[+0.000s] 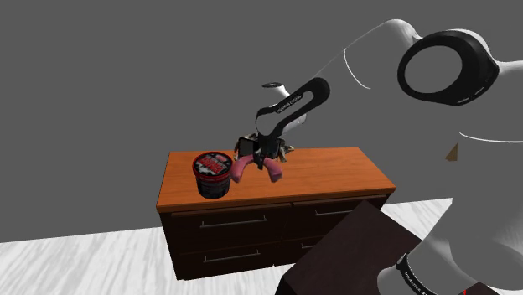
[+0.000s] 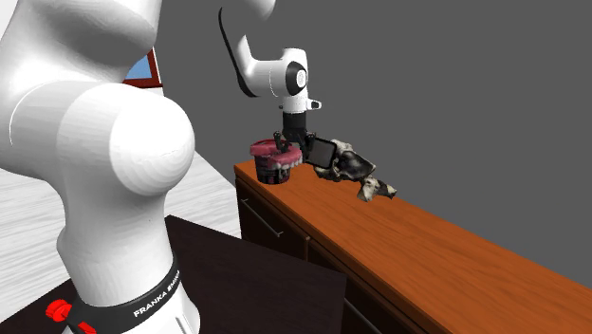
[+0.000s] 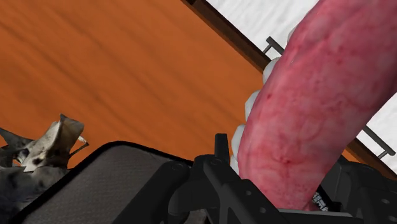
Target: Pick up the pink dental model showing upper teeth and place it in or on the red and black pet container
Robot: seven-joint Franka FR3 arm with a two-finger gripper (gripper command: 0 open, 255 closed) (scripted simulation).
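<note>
We judge the step in hand to be the carry: the model point(image 1: 241, 170) is lifted off the dresser point(image 1: 335, 172) and has to go to the can point(image 1: 211, 176), which stands at centre-left of the shoulder view, just left of the gripper point(image 1: 262, 151). The gripper pinches the model; in the wrist view the pink arch runs out from between the black fingers.

To do this well, we would keep the model high enough for its hanging ends to pass over the can's rim. We would then travel toward the shoulder view's left until the arch sits over the middle of the red lid, and lower before letting go. In the second exterior view the model already looks close against the can's near side, so a low sideways move could knock the can. The black slab point(image 2: 319, 152) and the mottled lump point(image 2: 353, 169) lie on the other side of the gripper, away from the path.

In the shoulder view the arch hangs with its closed end up at the gripper and its two ends splayed downward. Its long axis follows the fingers' reach, near upright. In the wrist view the band runs toward the frame's upper right, and white teeth point(image 3: 253, 102) line its left edge.
</note>
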